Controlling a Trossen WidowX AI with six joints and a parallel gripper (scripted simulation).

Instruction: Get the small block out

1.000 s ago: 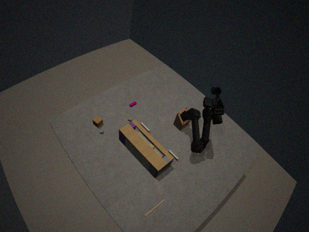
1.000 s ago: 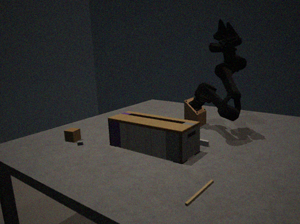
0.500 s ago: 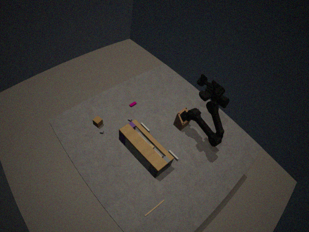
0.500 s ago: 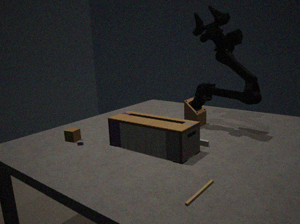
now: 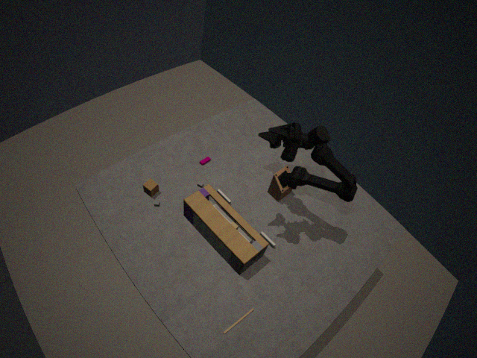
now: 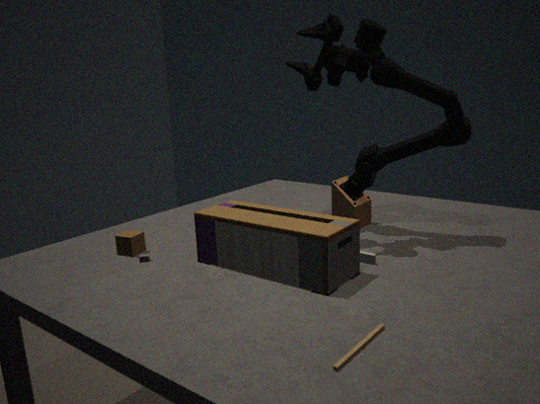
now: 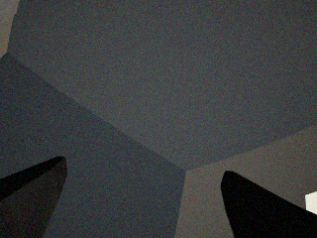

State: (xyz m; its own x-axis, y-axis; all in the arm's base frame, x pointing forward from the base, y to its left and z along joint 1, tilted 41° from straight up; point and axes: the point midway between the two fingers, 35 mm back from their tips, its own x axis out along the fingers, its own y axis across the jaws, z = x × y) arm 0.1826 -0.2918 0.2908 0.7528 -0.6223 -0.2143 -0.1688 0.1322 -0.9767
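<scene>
The box (image 5: 219, 221) (image 6: 259, 254) stands on the table with a wooden top and a long slot along it. Its left end is marked purple (image 5: 204, 192) (image 6: 206, 238), and its right end is grey with a small dark slot high in the end wall. Pale shelf strips show through the top slot. I cannot make out the small block inside; the front looks dark. My gripper (image 5: 265, 141) (image 6: 293, 49) (image 7: 145, 175) is open and empty, high above the table and behind the box, touching nothing. The wrist view shows only walls and ceiling between the fingers.
A thin wooden stick (image 5: 238, 321) (image 6: 359, 347) lies in front of the box. A wooden cube (image 5: 150, 187) (image 6: 130, 243) and a small grey piece (image 5: 156, 204) (image 6: 144, 258) lie left. A magenta piece (image 5: 205, 160) lies behind. White bars (image 5: 223, 195) (image 5: 267, 239) lie along the box's back.
</scene>
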